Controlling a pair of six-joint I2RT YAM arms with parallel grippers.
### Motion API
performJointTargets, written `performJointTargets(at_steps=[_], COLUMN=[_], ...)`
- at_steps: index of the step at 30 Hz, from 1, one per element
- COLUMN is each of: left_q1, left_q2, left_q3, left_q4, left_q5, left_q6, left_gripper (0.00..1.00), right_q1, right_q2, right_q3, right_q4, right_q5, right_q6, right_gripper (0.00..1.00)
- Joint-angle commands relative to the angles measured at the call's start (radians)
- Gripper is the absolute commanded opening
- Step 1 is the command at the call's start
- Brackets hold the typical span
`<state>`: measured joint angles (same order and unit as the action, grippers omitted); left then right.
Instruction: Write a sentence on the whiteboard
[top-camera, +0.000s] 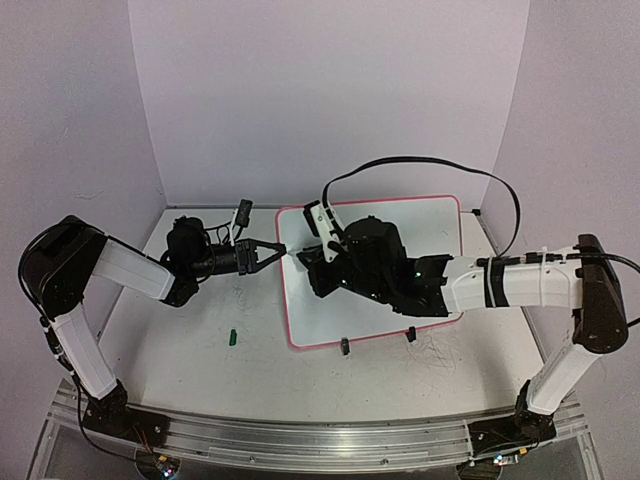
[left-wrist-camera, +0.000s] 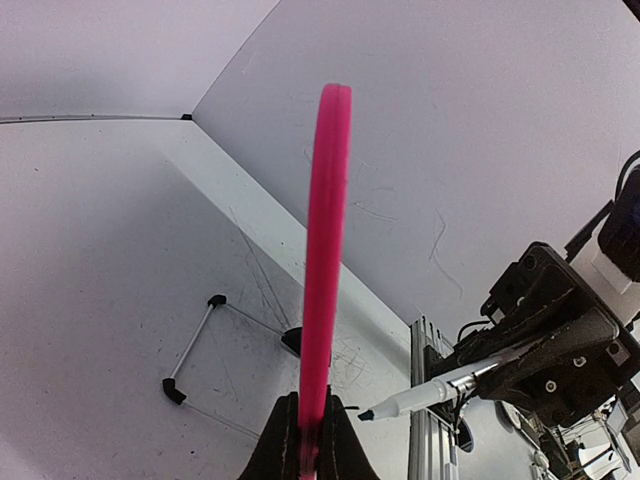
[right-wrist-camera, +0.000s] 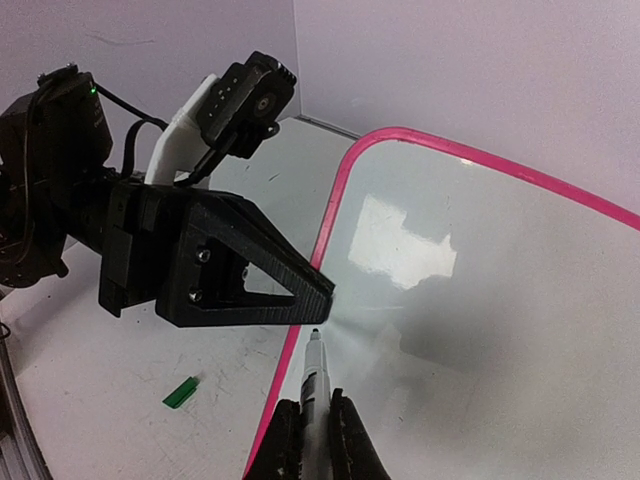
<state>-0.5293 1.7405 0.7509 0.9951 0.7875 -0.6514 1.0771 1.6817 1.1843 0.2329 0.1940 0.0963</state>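
The whiteboard (top-camera: 425, 228) stands propped up on the table with a pink frame and a blank glossy face. My left gripper (top-camera: 281, 249) is shut on the frame at the board's left edge. In the left wrist view the pink rim (left-wrist-camera: 326, 240) runs edge-on up from between the left gripper's (left-wrist-camera: 311, 438) jaws. My right gripper (top-camera: 314, 264) hovers over the board's left part, shut on a white marker (right-wrist-camera: 313, 372). The marker's dark tip points at the board (right-wrist-camera: 480, 330) close beside the left gripper's fingers (right-wrist-camera: 255, 285). I cannot tell whether the tip touches the surface. The marker (left-wrist-camera: 425, 395) also shows in the left wrist view.
A small green cap (top-camera: 232, 337) lies on the table left of the board, also seen as a green cap (right-wrist-camera: 181, 392) in the right wrist view. Two black clip feet (top-camera: 344, 346) sit on the board's near edge. A black cable (top-camera: 430, 165) arcs above the right arm. Walls enclose the table.
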Motion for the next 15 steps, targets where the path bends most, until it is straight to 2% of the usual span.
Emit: performJointTargets(at_steps=[1, 15], left_q1=[0.003, 0.003], left_q2=[-0.014, -0.014], left_q3=[0.013, 0.018], left_q4=[0.017, 0.011], left_q5=[0.015, 0.022], left_q6=[-0.022, -0.028], left_gripper=[0.00, 0.00], right_q1=[0.006, 0.009], right_q2=[0.013, 0.020], right_q3=[0.039, 0.036], right_q4=[0.043, 0.050], right_q5=[0.015, 0.058], right_q6=[-0.008, -0.004], right_gripper=[0.00, 0.00])
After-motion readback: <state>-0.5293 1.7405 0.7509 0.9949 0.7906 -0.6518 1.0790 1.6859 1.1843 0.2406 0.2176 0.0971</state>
